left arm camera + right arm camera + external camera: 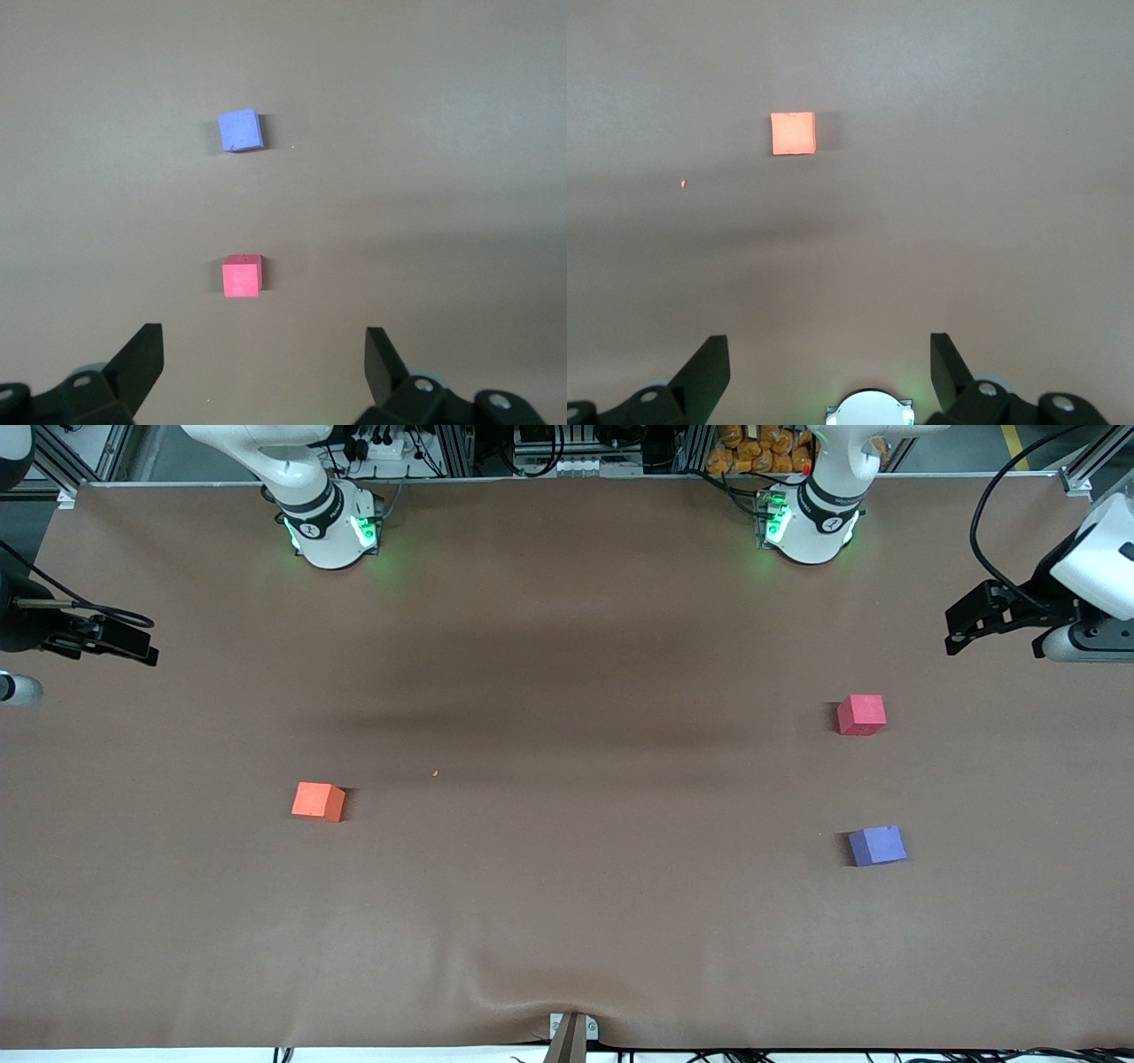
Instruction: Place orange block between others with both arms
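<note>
Both grippers, left gripper (264, 359) and right gripper (829, 359), hang wide, empty; I risk nudging the orange block (318, 802) off-line during handover.

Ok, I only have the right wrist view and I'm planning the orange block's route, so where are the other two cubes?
Observer: Both sit toward the left arm's end of the table: the red-pink cube and, nearer to the front camera, the purple-blue cube, with bare table between them.
Operator: And the orange one relative to those?
Observer: The orange block lies toward the right arm's end, nearer to the front camera than the red-pink cube and farther than the purple-blue cube.
Operator: Is the left tool busy?
Observer: No, the left tool hangs open and empty over the table at the left arm's end.
</note>
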You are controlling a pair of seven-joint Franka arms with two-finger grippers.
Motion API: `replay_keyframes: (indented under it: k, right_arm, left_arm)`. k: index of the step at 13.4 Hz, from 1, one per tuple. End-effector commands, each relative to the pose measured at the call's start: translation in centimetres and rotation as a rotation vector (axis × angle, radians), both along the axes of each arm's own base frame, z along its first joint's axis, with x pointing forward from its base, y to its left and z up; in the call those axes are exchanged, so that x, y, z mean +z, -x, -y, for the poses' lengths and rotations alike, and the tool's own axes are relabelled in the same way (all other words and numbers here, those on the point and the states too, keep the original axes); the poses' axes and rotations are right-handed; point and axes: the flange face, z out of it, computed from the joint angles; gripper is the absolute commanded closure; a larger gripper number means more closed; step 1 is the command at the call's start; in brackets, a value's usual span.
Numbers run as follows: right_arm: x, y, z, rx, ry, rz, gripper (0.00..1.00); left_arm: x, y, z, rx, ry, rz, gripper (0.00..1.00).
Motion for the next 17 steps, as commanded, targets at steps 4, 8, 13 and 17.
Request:
replay_keyframes:
  k: [4, 8, 13, 17]
  right_arm:
    - [0.77, 1.16, -0.45, 0.002, -0.014, -0.014, 0.0]
    - [0.99, 1.37, -0.48, -0.001, -0.05, -0.015, 0.0]
    - [0.75, 1.21, -0.75, 0.003, -0.051, -0.019, 0.0]
    - [0.2, 0.93, -0.83, 0.004, -0.051, -0.022, 0.0]
  left_arm:
    - [0.72, 0.42, -0.03, -0.015, -0.001, 0.008, 0.0]
    - [0.72, 0.41, -0.11, -0.014, -0.001, 0.008, 0.0]
    - [0.63, 0.35, -0.2, -0.012, -0.001, 0.006, 0.0]
    - [0.63, 0.33, -0.36, -0.008, -0.001, 0.006, 0.0]
